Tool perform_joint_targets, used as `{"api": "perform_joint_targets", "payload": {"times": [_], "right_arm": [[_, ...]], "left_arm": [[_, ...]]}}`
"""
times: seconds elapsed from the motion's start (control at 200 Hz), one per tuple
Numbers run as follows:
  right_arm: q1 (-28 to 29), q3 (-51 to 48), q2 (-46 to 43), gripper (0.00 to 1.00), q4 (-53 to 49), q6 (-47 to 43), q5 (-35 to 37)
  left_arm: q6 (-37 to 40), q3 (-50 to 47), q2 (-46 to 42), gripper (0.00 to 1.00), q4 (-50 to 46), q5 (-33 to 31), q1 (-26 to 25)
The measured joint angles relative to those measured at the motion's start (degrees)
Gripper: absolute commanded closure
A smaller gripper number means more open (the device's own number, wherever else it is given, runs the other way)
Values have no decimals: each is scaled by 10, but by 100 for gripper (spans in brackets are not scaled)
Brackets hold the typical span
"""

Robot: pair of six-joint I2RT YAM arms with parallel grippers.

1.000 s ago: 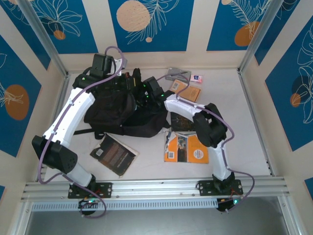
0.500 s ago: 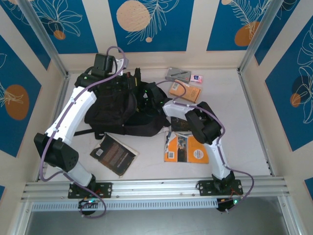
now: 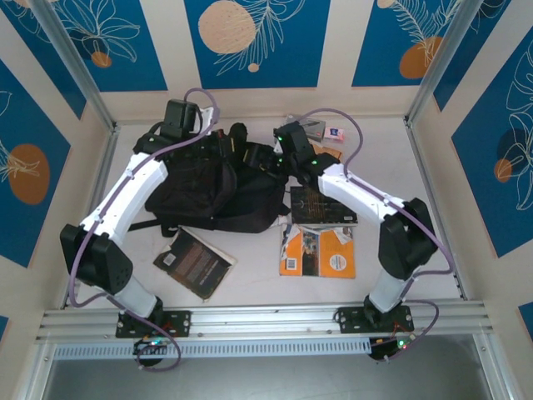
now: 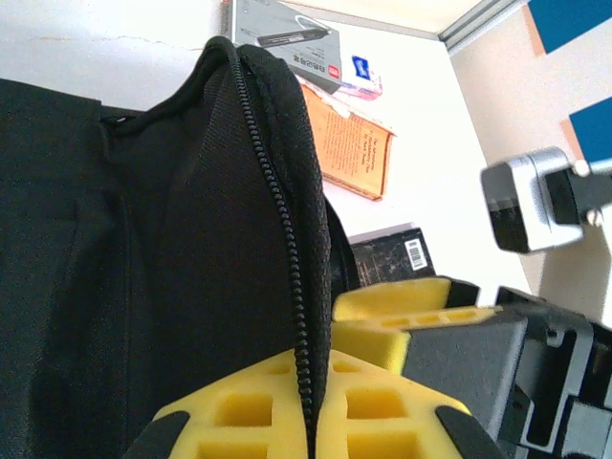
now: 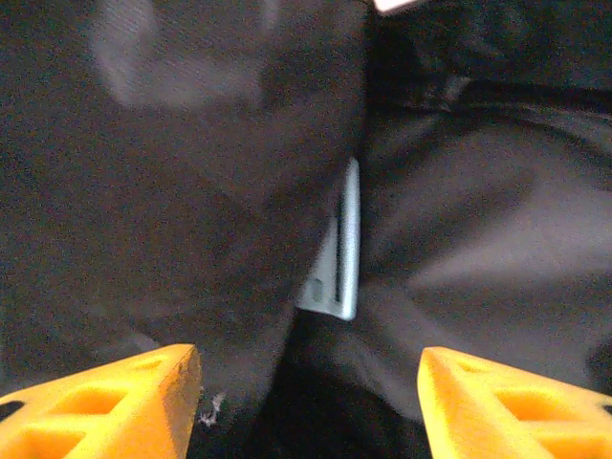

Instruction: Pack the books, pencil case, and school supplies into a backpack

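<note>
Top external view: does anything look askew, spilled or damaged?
Nothing spilled or damaged. The dark brown book lies skewed at the near left, apart from the other books, and the backpack is slumped, its zip edge pinched by the left gripper.

backpack (image 3: 204,190) left, books (image 3: 318,252) right, pencil case (image 4: 285,40) behind

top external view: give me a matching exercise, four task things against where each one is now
Things: 1 backpack; 2 dark brown book; 3 black book; 4 pencil case.
Places: a far end of the table, beside the eraser; b near side, in front of the backpack; c pinched at its zip by the left gripper; d just beyond the near orange book.
Pairs: 1-c; 2-b; 3-d; 4-a.
</note>
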Motion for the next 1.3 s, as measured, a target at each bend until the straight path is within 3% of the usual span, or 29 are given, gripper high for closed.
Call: {"api": "perform_joint_targets", "payload": {"times": [0.16,0.33,0.485,0.675,0.785,0.935,1.045,1.3], "right_arm": [[17,-101,-60,53,-19,-74,12],[86,-165,-118,55,-9,-170,-25],[164,-156,-94,42,-13,-233,-48],[240,-95,36,32,-59,-275,-28],[266,-54,102,20,-94,-291,-6],[283,-11,154,19,-128,-304,21],[293,11,178,26,-144,-313,31],[298,26,202,59,-166,-324,51]], "left_arm": [[-10,-49,-37,100,37,-11,0],[-28,-114,-67,100,88,-25,0],[-44,-155,-72,100,121,-36,0],[-60,-174,-74,100,137,-45,2],[-61,-176,-81,100,138,-50,6],[-56,-177,-98,100,135,-71,12],[-49,-177,-109,100,130,-89,12],[-45,-177,-111,100,125,-97,14]]}}
